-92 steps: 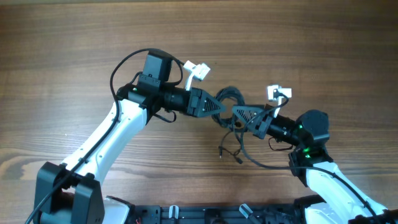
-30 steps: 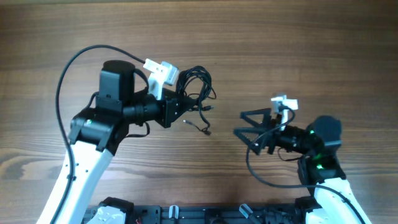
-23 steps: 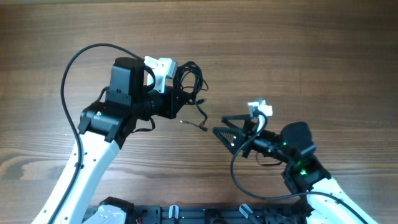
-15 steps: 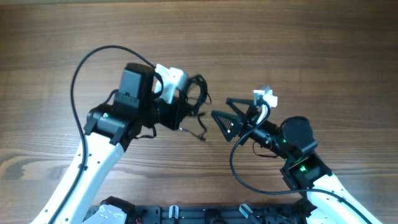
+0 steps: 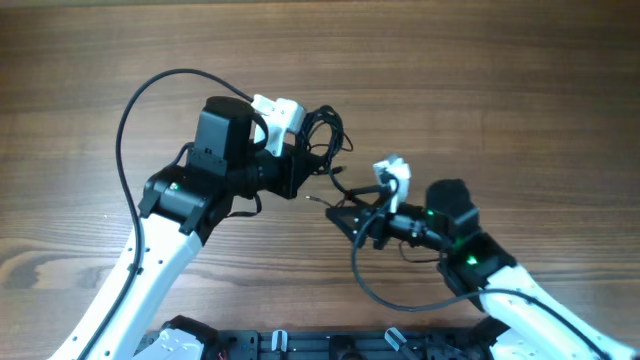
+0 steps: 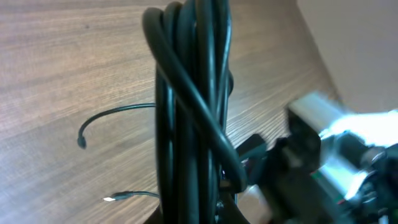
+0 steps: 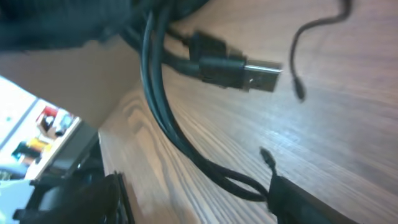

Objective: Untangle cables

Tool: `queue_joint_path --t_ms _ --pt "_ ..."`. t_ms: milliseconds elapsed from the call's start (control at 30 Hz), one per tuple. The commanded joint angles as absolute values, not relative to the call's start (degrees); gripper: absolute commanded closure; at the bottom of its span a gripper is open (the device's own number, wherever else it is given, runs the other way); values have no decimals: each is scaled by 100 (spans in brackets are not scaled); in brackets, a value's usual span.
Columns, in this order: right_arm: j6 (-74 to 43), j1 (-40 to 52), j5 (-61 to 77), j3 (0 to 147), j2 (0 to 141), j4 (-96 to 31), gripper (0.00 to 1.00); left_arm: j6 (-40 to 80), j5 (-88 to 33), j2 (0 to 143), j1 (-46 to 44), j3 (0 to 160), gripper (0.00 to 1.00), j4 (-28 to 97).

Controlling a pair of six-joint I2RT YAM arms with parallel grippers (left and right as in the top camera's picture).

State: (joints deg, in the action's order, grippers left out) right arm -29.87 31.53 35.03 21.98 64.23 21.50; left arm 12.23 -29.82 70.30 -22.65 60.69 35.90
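Observation:
The cables (image 5: 326,138) form a black knotted bundle lifted off the table, and my left gripper (image 5: 303,166) is shut on it. In the left wrist view the bundle (image 6: 193,93) fills the middle, with two loose thin ends (image 6: 81,140) hanging above the wood. My right gripper (image 5: 346,214) sits just below and right of the bundle, jaws apart. The right wrist view shows a USB plug (image 7: 260,76) and a strand (image 7: 163,121) hanging down. That strand loops between the fingers (image 7: 308,202) and touches the right one. The right gripper (image 7: 199,200) holds nothing.
The wooden table (image 5: 500,80) stretches all around the arms. A thick black arm cable (image 5: 130,100) arcs over the left arm, and another (image 5: 370,290) loops under the right arm. A dark rail (image 5: 320,348) runs along the front edge.
My right arm has swung left and in towards the hanging strands, with its jaws narrowing. The left arm has shifted the bundle slightly to the left.

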Motion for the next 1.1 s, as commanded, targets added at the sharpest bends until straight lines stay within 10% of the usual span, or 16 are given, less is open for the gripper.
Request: queue_joint_path --t_ms 0,133,567,767,1067 --pt "-2856 3240 3645 2261 7059 3044 32 1894 -3020 7041 -2239 6097 96 3760" --pt "-3127 3194 2587 2261 7467 3249 92 1885 -3011 7041 -2154 6097 96 4058" --pt "-3321 2178 2707 2261 6687 2436 96 384 -3804 7041 -1310 6097 96 4466" --pt "-2961 2176 3603 2261 6685 2486 33 -158 -3935 7041 -1409 6097 96 4576" --pt "-3767 2167 5527 2261 6689 4322 21 -434 -3251 7041 -1413 6097 96 4783"
